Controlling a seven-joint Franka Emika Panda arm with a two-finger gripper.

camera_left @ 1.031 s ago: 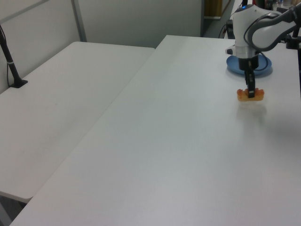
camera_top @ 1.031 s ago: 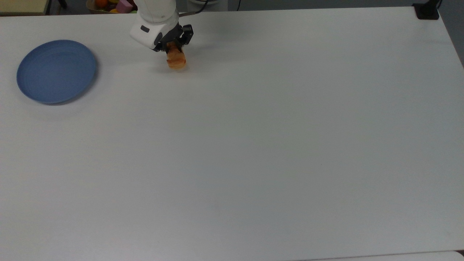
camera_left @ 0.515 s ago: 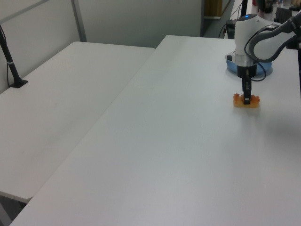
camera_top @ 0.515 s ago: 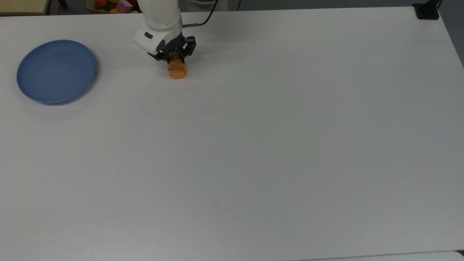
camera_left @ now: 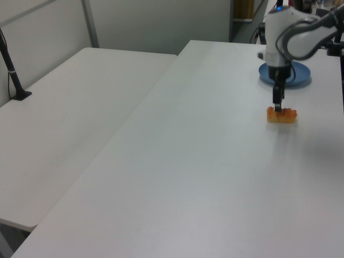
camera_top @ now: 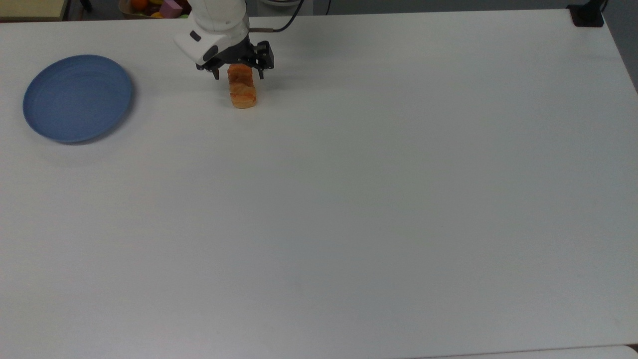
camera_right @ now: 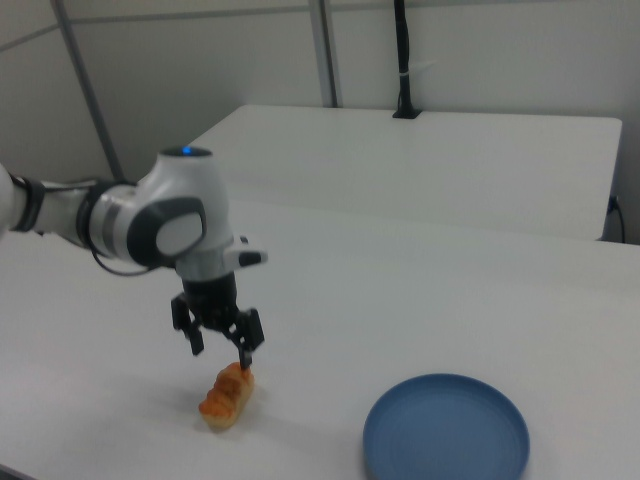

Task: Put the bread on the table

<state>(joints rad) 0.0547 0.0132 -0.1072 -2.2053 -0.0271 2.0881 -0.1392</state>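
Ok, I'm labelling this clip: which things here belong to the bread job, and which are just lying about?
Part of the job:
- bread, lying on the table
- table
- gripper, open above the bread

Lying about:
- blue plate, empty
- black post on the second table

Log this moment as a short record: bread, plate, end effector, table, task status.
bread: lying on the table, apart from the plate
plate: blue, round, nothing on it, at the top view's left of the bread
end effector: open, just above one end of the bread, fingers either side of it and not gripping
table: white, carries the bread and the plate
task status: bread is down on the table and released
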